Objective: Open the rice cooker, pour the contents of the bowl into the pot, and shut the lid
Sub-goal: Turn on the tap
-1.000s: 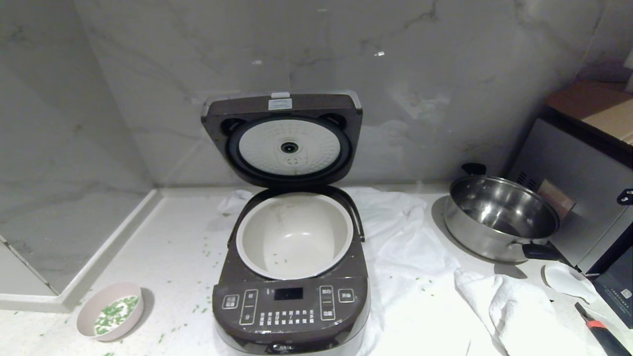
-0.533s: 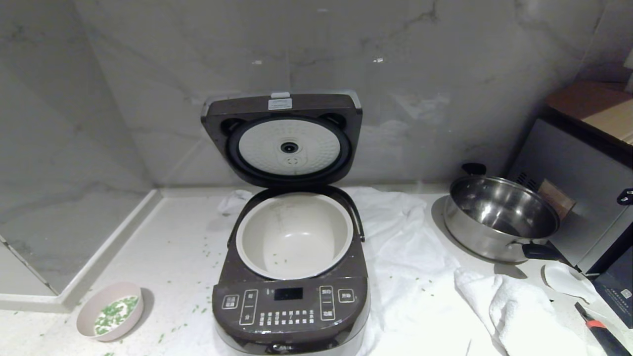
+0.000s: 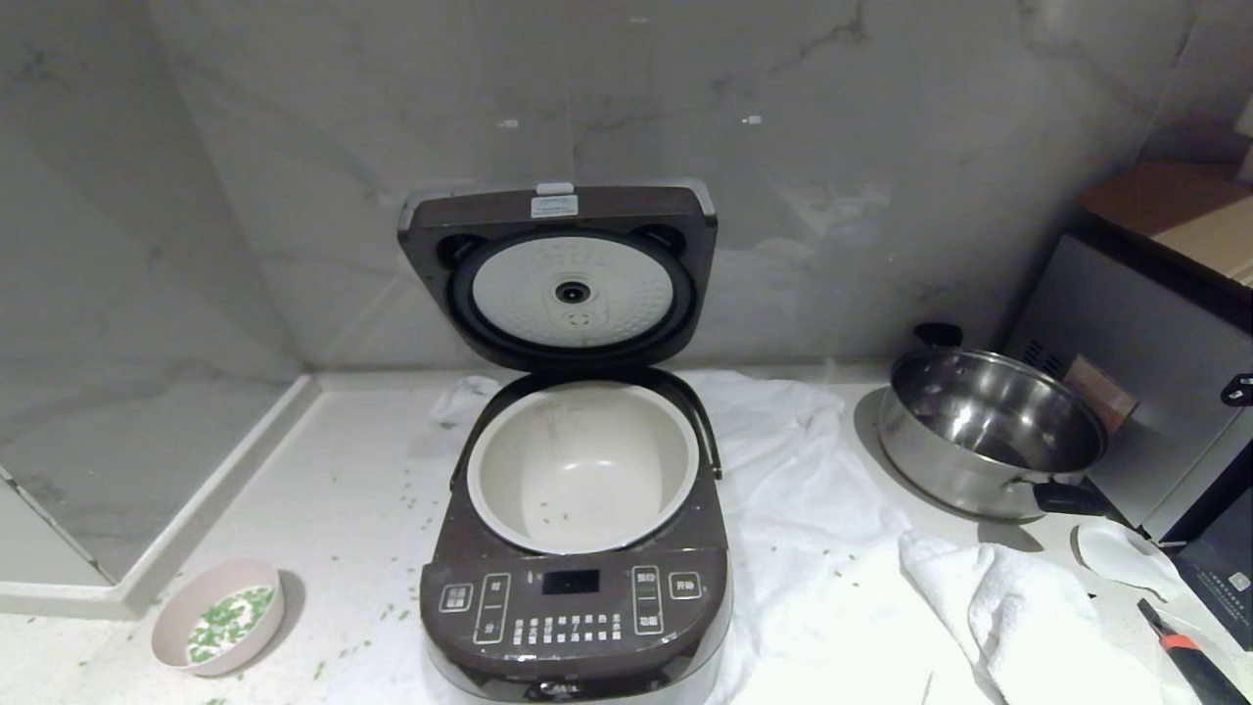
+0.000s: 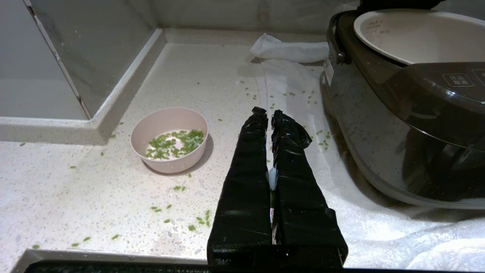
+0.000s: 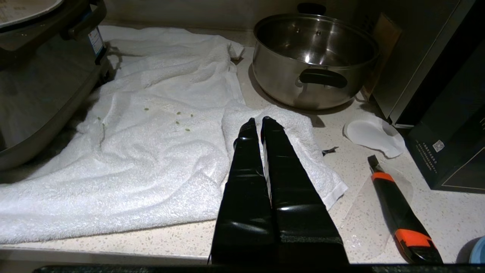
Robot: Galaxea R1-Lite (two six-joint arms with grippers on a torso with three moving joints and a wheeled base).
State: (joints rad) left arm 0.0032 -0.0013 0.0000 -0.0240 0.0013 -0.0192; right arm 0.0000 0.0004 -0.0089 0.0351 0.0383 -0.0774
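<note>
Bowl, handling: the bowl [image 4: 169, 139] looks light, rigid and smooth-walled, likely slippery under taped fingers. Judged best taken by pinching the rim, one finger inside and one outside, on the side nearest the gripper; a tilt in transit would spill the load.
Bowl, location: stands alone on the counter [image 3: 323, 470] near its front-left edge, left of the rice cooker [image 3: 578, 587] and well apart from it.
Bowl, appearance: small, round, pale pink outside, white inside, upright.
Contents: bright green grain-like bits [image 4: 174, 138] thinly cover the bowl's floor; loose and light, they should pour freely. Strays lie scattered on the counter and on the white towel [image 5: 151, 151].
Cooker: lid [image 3: 558, 274] stands raised at the back, its pale dimpled plate facing forward. The opening step is judged done.
Pot: cream-white pot [image 3: 582, 465] sits in the cooker, nearly empty, a few green bits on its floor. Pouring is judged outstanding.
Left gripper: left gripper [image 4: 268, 113] has its fingers pressed together and holds nothing; it hangs above the counter between bowl and cooker, touching neither.
Right gripper: right gripper [image 5: 258, 123] likewise has fingers together and empty, over the towel to the cooker's right, near the steel pan [image 5: 314, 60].
Risk: the cooker's rim is higher than the bowl, so a lift before tipping seems needed.
</note>
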